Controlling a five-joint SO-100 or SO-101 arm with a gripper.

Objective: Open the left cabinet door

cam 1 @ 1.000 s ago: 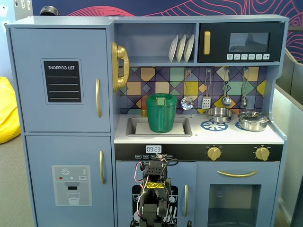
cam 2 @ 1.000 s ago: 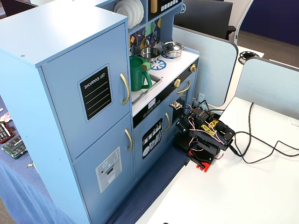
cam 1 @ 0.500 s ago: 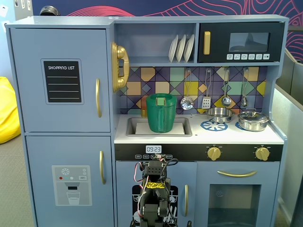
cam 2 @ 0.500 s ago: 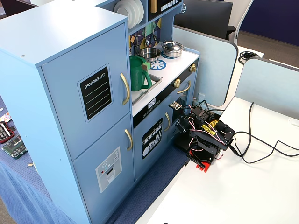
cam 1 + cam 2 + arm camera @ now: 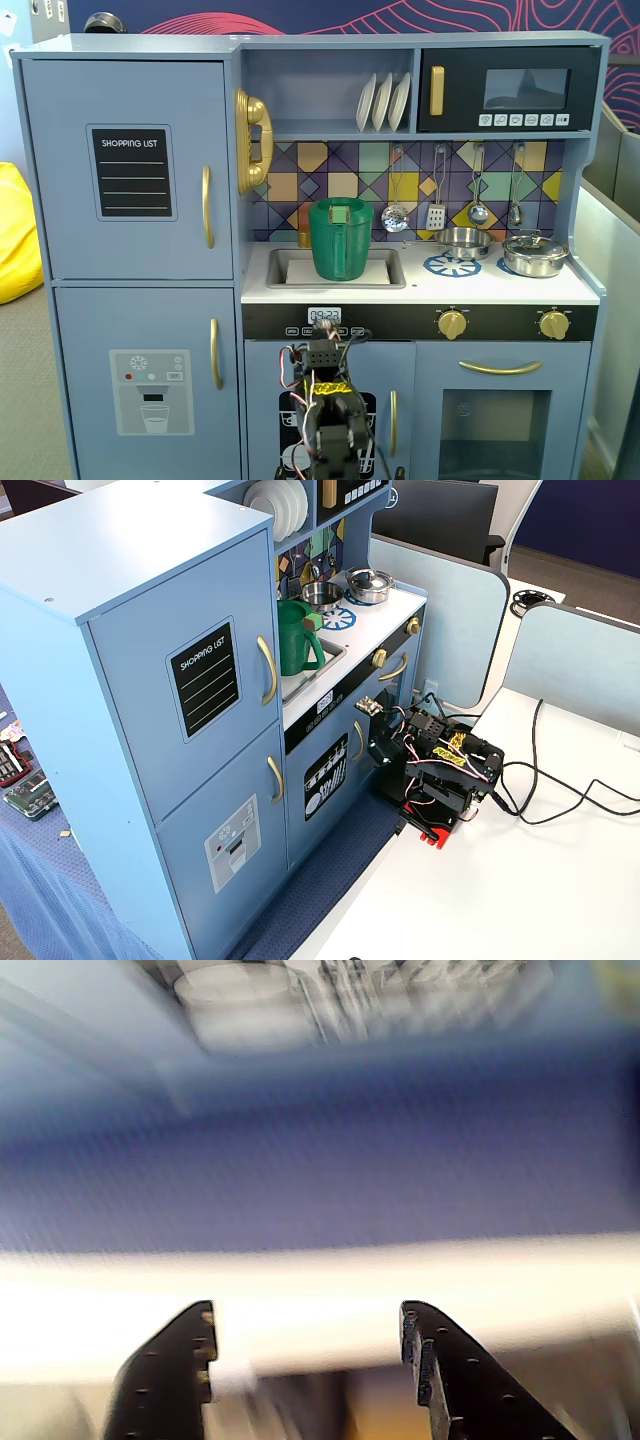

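Note:
The left cabinet door (image 5: 130,170) is blue-grey with a black "SHOPPING LIST" panel and stands shut in both fixed views (image 5: 190,690). Its curved gold handle (image 5: 207,207) runs down its right edge. My arm (image 5: 325,410) sits folded low in front of the kitchen's middle, well below and to the right of that handle. In the other fixed view the arm (image 5: 435,765) rests on the white table beside the cabinet base. The wrist view is blurred. There, my gripper (image 5: 305,1307) is open, with nothing between its black fingers (image 5: 180,1360).
A green pitcher (image 5: 340,240) stands in the sink. Below the left door is a door with a printed ice dispenser (image 5: 150,390). A small door with a dish-rack print (image 5: 327,777) is just behind the arm. Cables (image 5: 560,800) trail over the white table. Blue cloth (image 5: 320,880) covers the table under the kitchen.
The arm has shifted slightly at its folded spot, its upper part swinging a little toward the cabinet. All doors remain shut.

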